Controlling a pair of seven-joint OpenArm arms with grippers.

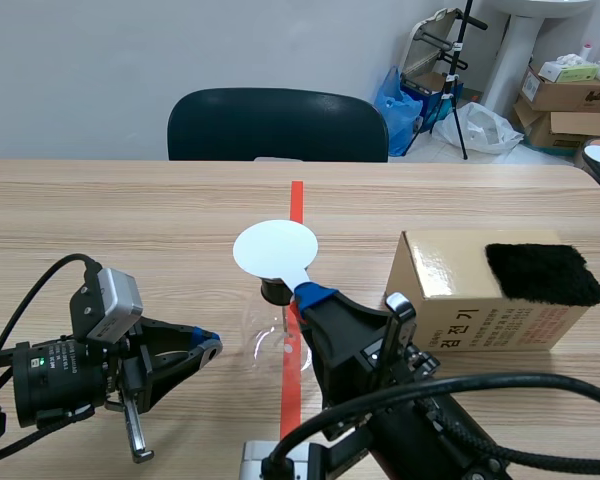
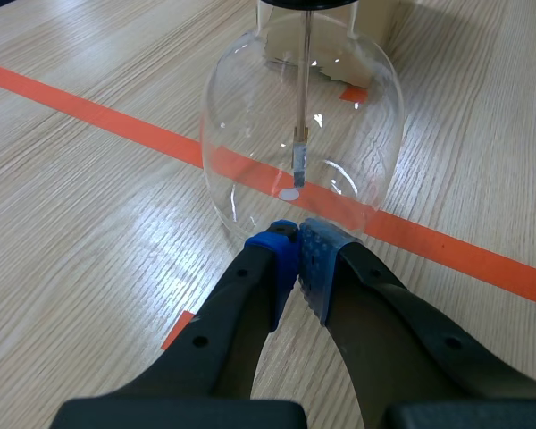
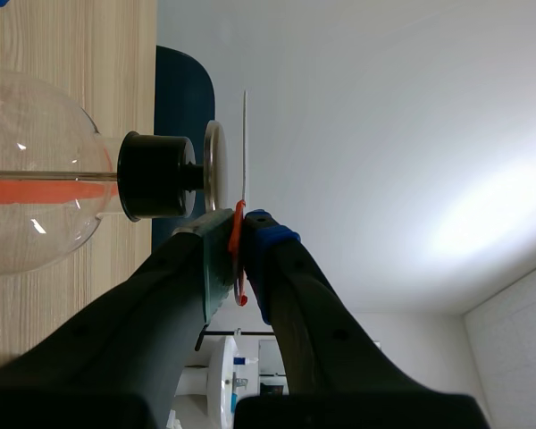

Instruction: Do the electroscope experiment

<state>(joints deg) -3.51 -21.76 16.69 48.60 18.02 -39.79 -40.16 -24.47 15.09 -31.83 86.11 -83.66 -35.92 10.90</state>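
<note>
Now clear-glass electroscope [image 2: 250, 134], black stopper [image 3: 152, 176]; right claw [image 3: 239, 234] pinching white disc [image 1: 275, 248]; left claw [image 2: 297, 239] closed empty.

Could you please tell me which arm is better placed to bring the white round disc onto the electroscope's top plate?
Right. The right claw is shut on the white round disc, held close over the metal top plate of the clear glass flask. The left claw is shut on nothing, low beside the flask.

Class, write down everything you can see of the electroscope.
The electroscope is a clear, round glass flask standing upright on the orange tape line, closed by a black stopper carrying a metal disc. A thin rod hangs inside. The left gripper, fingers shut, sits at its base. A white plate hovers near the disc.
</note>
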